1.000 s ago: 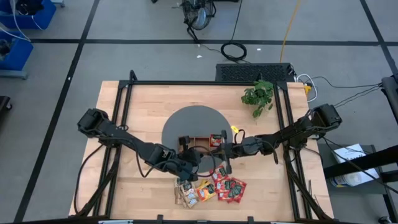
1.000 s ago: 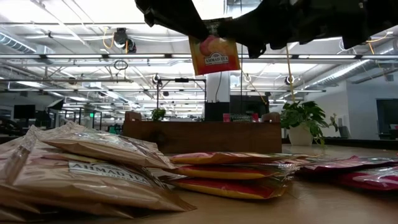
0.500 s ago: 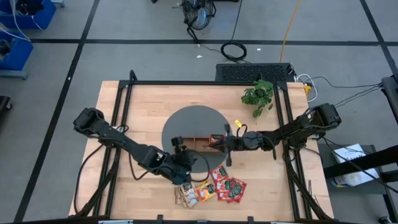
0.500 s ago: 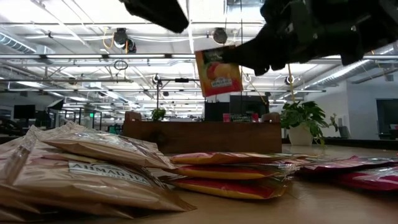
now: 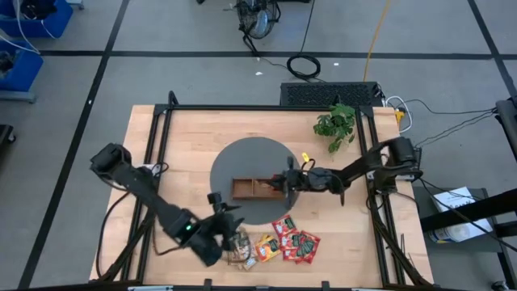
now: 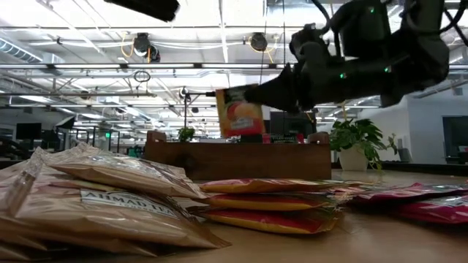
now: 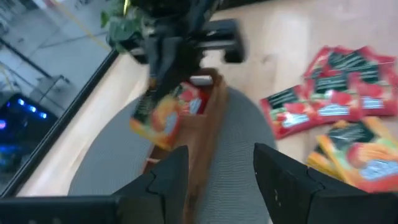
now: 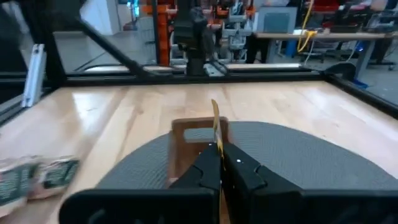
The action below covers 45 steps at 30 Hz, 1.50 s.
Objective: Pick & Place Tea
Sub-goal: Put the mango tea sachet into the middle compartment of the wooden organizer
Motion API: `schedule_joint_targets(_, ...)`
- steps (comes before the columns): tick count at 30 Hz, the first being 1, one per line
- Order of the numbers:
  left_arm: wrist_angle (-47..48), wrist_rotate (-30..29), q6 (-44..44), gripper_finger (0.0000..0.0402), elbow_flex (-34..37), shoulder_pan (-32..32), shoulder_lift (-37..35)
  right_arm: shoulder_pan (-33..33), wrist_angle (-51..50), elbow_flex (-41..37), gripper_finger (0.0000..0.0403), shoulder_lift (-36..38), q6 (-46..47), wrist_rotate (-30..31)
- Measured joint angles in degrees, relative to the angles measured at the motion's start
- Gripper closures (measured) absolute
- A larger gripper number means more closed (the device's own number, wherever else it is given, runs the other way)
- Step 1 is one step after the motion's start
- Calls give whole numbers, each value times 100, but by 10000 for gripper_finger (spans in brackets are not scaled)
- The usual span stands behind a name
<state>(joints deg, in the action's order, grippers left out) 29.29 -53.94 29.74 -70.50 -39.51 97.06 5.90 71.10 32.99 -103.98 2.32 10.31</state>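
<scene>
My right gripper [image 5: 282,183] pinches an orange tea sachet [image 6: 236,112] by its edge, hanging it upright over the wooden tray [image 5: 252,188] so it can drop in. My left gripper [image 7: 214,177] gapes empty near the sachet pile [image 5: 283,245].

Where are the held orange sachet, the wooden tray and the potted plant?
Orange-yellow square tea sachet [image 6: 240,111]: low view, its printed face.
Long brown wooden tray [image 5: 252,188]: high view, its middle compartment.
Small green potted plant [image 5: 335,123]: high view, its leaves.
</scene>
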Motion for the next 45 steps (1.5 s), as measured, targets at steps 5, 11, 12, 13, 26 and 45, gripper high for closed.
schedule_joint_targets(5, -83, -326, 221, 218, 98, -341, 2, -158, 535, 40, 403, -404, 91, 9)
schedule_joint_targets(11, -89, -555, 350, 218, 173, -575, 2, -257, 451, 84, 403, -627, 302, -140)
schedule_joint_targets(12, -91, -560, 394, 218, 191, -585, 2, -257, 378, 101, 403, -635, 302, -149)
schedule_joint_targets(13, -90, -565, 426, 218, 209, -585, 2, -254, 311, 124, 403, -639, 303, -155)
schedule_joint_targets(26, -245, -563, 375, 218, 218, -541, 7, -254, -140, 151, 398, -636, 290, -131)
schedule_joint_targets(45, -244, -408, 131, 218, 218, -541, 7, -193, 23, 151, 276, -416, -449, 324)
